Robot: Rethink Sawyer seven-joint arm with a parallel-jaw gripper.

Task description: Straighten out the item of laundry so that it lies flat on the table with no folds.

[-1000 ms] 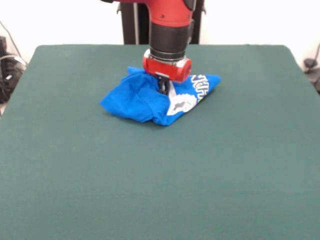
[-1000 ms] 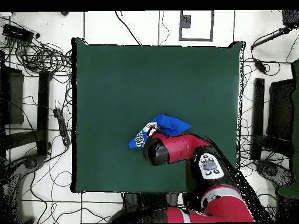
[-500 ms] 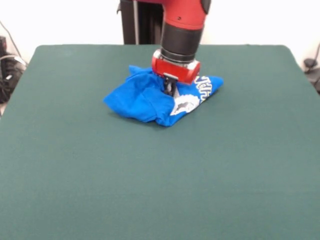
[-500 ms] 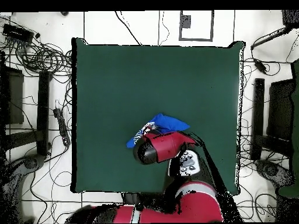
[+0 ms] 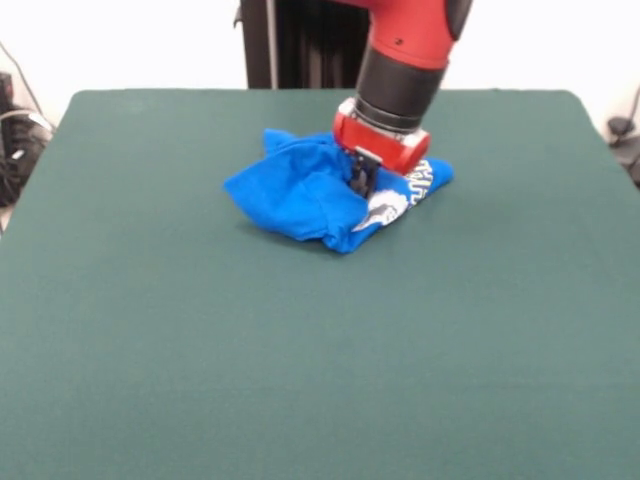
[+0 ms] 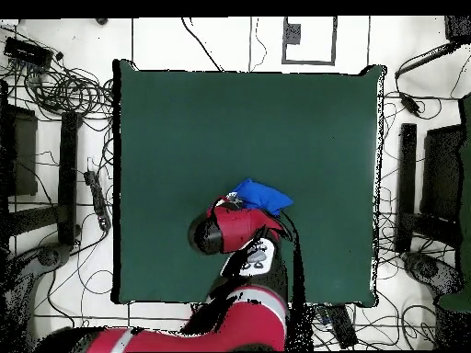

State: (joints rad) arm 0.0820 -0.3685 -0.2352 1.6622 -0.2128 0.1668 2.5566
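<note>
The item of laundry (image 5: 300,195) is a bright blue T-shirt bunched in a crumpled heap on the far middle of the green table (image 5: 300,350). White print and lettering show on its right side. My gripper (image 5: 360,183) comes down from above into the top of the heap, its dark fingers shut on a fold of the cloth. In the overhead view only a blue part of the item of laundry (image 6: 261,194) shows on the table (image 6: 230,110); the red arm (image 6: 230,230) covers the rest and hides the gripper.
The shirt lies well inside the table's edges, closer to the robot's side. Cables (image 6: 64,92), dark stands (image 6: 69,175) and other gear (image 6: 432,175) lie on the floor around the table.
My gripper has moved to the right in the front view, and the bunched shirt has slid along with it. In the overhead view the arm has swung to the left.
</note>
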